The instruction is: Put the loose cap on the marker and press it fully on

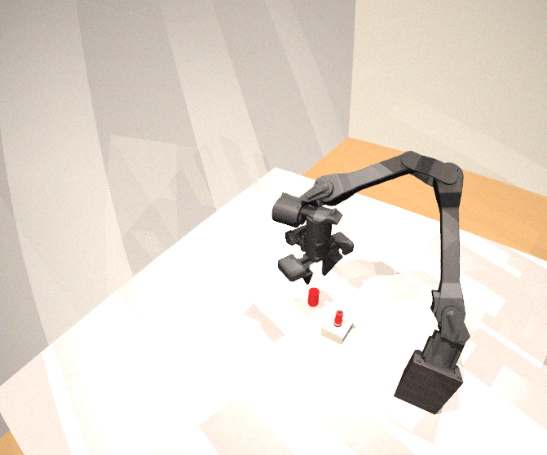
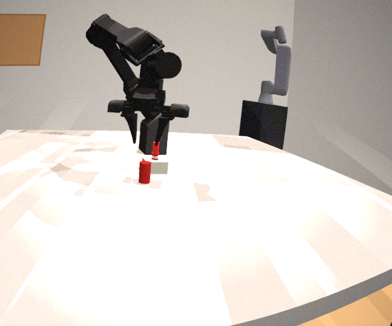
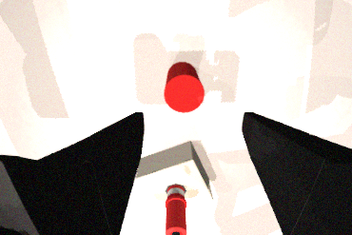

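The red cap (image 1: 313, 297) (image 2: 145, 172) (image 3: 185, 91) stands upright on the table (image 1: 165, 313) (image 2: 188, 245) (image 3: 95, 18), its long axis vertical and one flat round end facing up. It is off the marker (image 1: 338, 318) (image 2: 155, 150) (image 3: 176, 210) and apart from it. Which end of the cap is open cannot be told.

Near the cap, the marker also stands upright, so the two long axes run parallel. Its red body narrows upward to a small dark tip pointing at the ceiling, with a pale band low down where it meets the holder block (image 1: 334, 334) (image 2: 160, 167) (image 3: 164, 161). The pale, low block sits flat on the table, between the cap and the arm's base (image 1: 410, 391) (image 2: 145, 144) in the top view.

Above the table hangs the gripper (image 1: 316, 277) (image 2: 145, 144) (image 3: 194, 121), pointing down, its jaws spread part way with nothing between them. In the wrist view the cap shows beyond the fingertips, within the width of the gap, while the marker shows lower down between the dark fingers. Neither is touched.

The black arm (image 1: 449, 245) (image 2: 118, 63) rises from its base and bends over to carry the gripper. Farther out, the exterior view shows a grey arm (image 2: 283, 70) on a black pedestal (image 2: 280, 140) and an orange panel (image 2: 10, 40) against the wall.
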Controlling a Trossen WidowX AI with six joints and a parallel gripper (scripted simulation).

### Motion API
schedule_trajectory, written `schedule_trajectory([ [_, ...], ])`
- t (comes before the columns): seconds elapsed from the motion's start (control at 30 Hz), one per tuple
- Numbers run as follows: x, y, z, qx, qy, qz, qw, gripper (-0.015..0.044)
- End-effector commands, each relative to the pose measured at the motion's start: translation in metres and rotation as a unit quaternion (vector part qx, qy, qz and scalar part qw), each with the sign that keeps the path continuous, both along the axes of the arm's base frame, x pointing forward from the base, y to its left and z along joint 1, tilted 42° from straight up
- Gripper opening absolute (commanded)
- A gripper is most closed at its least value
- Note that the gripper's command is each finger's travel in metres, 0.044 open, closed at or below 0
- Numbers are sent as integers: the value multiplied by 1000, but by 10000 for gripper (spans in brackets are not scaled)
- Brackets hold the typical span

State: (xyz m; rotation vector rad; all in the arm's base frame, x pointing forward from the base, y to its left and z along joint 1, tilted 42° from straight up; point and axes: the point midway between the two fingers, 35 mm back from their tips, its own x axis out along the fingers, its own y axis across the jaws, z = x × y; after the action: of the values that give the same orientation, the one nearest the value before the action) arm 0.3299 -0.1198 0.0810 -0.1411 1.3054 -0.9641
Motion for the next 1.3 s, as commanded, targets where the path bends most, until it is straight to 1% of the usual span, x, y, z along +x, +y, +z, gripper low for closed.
schedule_trajectory([
  [0.0,-2,-6,-11,-2,6,2,1000,243],
  [0.17,-3,-15,-21,-2,6,2,1000,243],
  [1.27,-4,-46,-56,-3,6,2,1000,243],
])
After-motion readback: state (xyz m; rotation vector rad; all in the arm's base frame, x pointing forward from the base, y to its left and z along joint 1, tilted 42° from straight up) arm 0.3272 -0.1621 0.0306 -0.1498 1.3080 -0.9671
